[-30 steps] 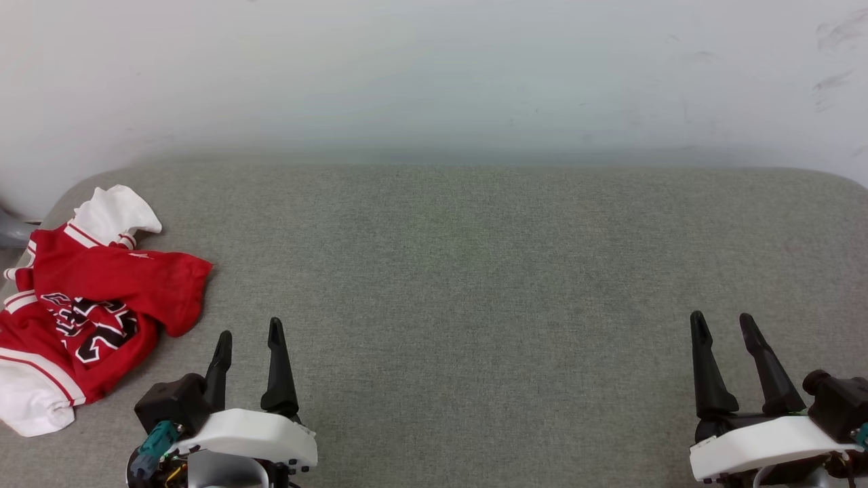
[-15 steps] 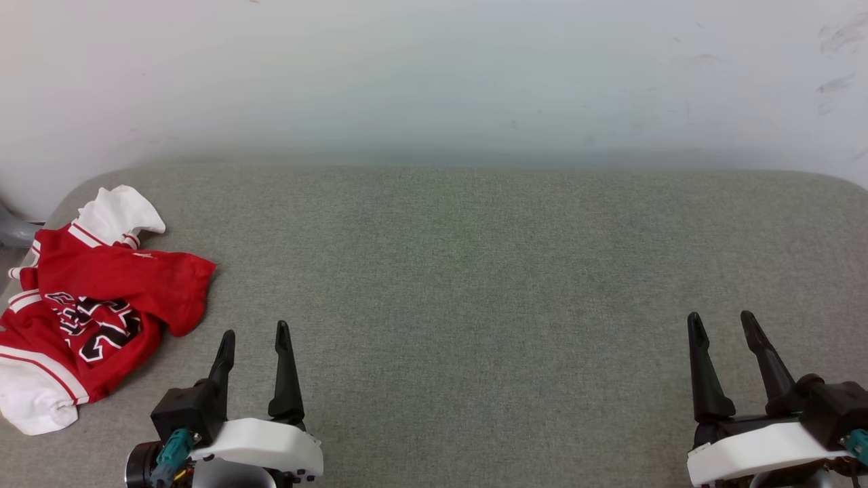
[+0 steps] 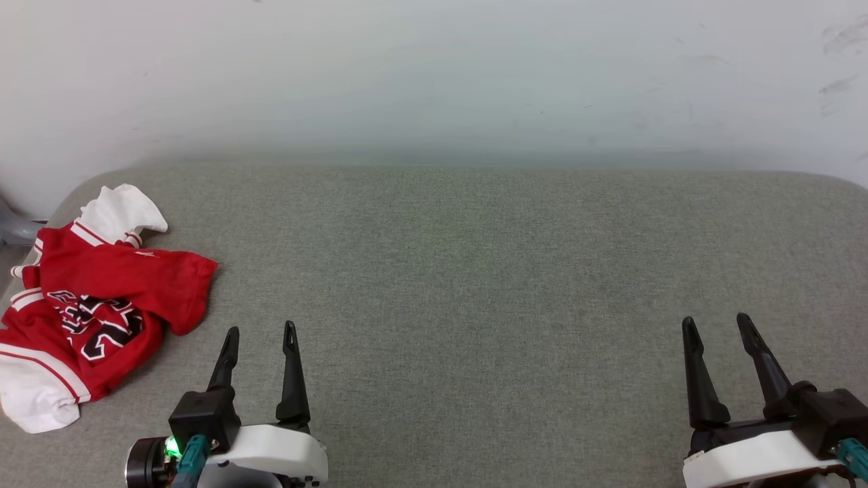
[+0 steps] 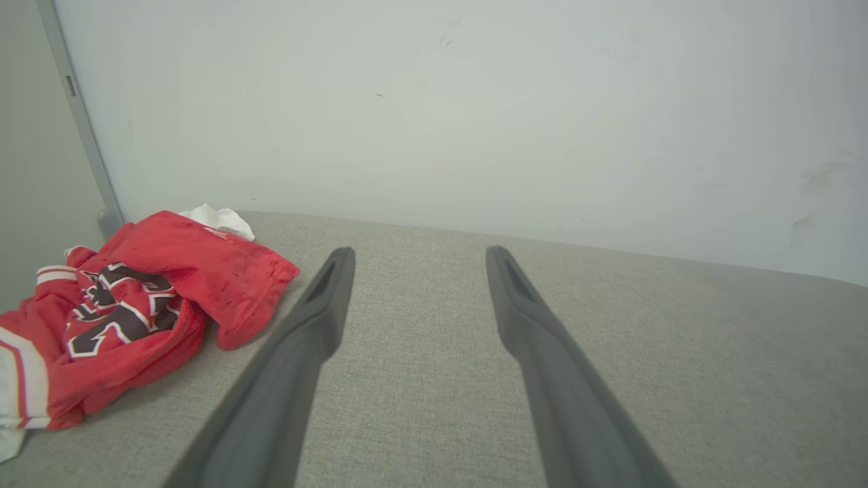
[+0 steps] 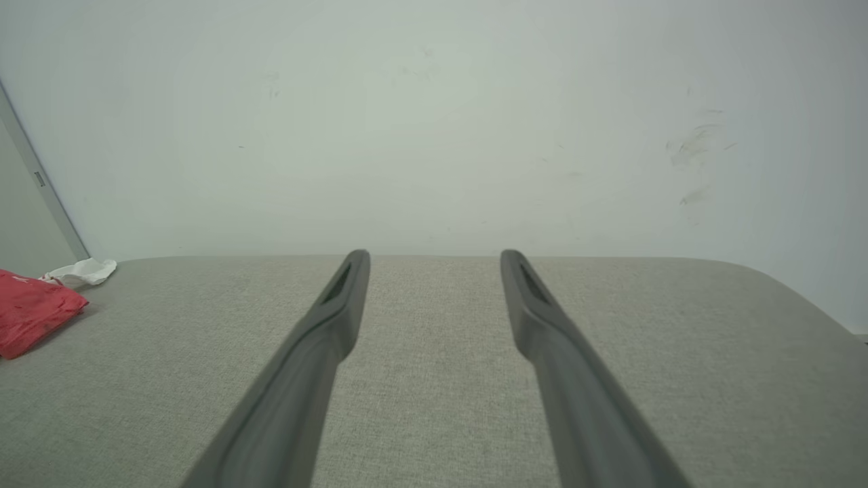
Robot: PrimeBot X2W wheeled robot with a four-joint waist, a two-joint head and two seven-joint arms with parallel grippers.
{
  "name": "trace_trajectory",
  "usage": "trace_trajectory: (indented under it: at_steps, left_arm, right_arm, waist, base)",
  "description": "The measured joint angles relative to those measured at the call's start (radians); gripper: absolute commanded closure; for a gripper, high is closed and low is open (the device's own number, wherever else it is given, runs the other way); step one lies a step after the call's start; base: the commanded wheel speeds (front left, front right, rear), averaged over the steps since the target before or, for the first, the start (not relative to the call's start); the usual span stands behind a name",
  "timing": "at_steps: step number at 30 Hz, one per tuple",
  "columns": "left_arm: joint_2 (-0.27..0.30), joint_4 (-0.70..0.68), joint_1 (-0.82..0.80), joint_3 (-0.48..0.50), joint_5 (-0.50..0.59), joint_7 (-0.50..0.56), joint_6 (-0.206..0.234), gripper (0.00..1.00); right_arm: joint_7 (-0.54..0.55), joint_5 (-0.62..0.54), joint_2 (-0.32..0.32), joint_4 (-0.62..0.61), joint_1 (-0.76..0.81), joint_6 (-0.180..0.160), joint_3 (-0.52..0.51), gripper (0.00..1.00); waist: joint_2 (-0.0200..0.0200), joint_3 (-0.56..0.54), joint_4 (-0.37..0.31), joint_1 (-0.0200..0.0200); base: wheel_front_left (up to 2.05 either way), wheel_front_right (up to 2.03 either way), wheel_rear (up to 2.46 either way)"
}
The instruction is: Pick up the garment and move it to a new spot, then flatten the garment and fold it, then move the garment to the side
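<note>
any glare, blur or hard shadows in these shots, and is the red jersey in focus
Head view: soft even light, no glare, crumpled red jersey with white sleeves sharp, faint shadow at its near edge. Left wrist view: jersey lettering clear, the left dark fingers blur toward the lens. Right wrist view: the right dark fingers equally soft low in frame.

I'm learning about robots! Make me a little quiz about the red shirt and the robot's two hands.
1. True or false: the red jersey lies spread out flat on the grey cushion.
2. Which gripper is nearer the jersey? A) left gripper B) right gripper
3. Fill in: both grippers' jaws stand ____ and hold nothing.
Key: 1 false, it lies crumpled at the cushion's left end. 2 A. 3 open.
</note>
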Motion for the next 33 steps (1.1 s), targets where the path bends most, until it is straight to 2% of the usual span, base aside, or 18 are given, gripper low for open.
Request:
trace_trajectory:
  at_steps: [13,33]
  left_arm:
    - [0.0,-0.002,0.009,-0.005,0.083,-0.022,0.006,0.0]
    - [0.0,0.012,0.01,-0.002,0.077,-0.023,0.005,0.0]
  right_arm:
    - [-0.024,-0.023,0.0,-0.001,0.002,0.0,0.005,0.0]
    - [-0.024,0.035,0.0,0.015,0.004,0.0,-0.006,0.0]
  waist:
    - [0.0,0.003,0.001,0.0]
    - [0.0,0.005,0.005,0.0]
  base:
    - [0.0,0.0,0.0]
    - [0.0,0.0,0.0]
